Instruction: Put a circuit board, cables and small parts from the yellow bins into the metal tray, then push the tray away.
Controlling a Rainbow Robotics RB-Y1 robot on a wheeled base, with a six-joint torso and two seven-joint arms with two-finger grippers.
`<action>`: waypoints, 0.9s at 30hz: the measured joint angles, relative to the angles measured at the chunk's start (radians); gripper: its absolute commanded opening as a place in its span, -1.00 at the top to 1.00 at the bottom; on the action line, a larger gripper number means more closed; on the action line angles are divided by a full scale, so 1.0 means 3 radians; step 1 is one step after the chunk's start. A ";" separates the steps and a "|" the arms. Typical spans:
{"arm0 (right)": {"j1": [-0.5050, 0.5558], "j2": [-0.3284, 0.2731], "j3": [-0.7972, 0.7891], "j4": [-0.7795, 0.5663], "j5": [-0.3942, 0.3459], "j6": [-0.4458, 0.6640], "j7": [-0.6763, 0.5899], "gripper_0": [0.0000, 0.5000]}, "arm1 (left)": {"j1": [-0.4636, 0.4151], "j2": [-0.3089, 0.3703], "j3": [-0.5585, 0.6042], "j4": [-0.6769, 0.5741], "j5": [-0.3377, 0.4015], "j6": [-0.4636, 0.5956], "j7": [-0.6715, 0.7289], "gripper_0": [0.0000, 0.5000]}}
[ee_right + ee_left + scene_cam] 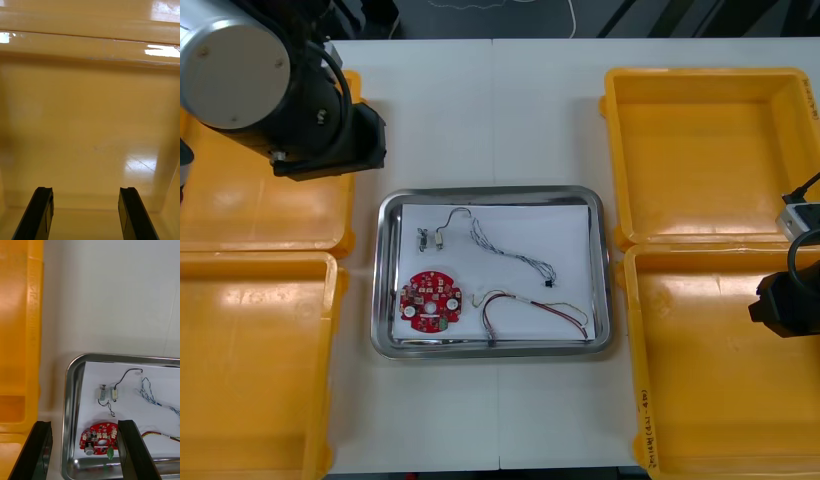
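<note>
— Fingers on the left gripper?
— Spread wide, gripping nothing. I'm hovering it beside the left rim of the metal tray.
— Right gripper?
— Also gaping, empty, hanging over the near right yellow bin. The circuit board is lying near the tray's near-left corner, cables beside it.

Bright overhead light, glare on yellow bins
</note>
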 measured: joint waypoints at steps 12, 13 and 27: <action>0.0000 0.0000 0.0000 0.0000 0.0000 0.0000 0.0000 -1.00 | 0.0000 0.0556 0.0261 0.0224 0.0512 0.0002 -0.0006 -1.00; 0.0000 0.0000 -0.0001 0.0000 0.0000 0.0000 0.0000 -1.00 | 0.0000 0.0605 0.0285 0.0257 0.0543 0.0002 -0.0017 -1.00; 0.0001 0.0000 -0.0001 0.0000 0.0000 0.0000 0.0000 -1.00 | 0.0538 0.0850 0.1069 0.0291 0.0616 0.0004 -0.1188 -1.00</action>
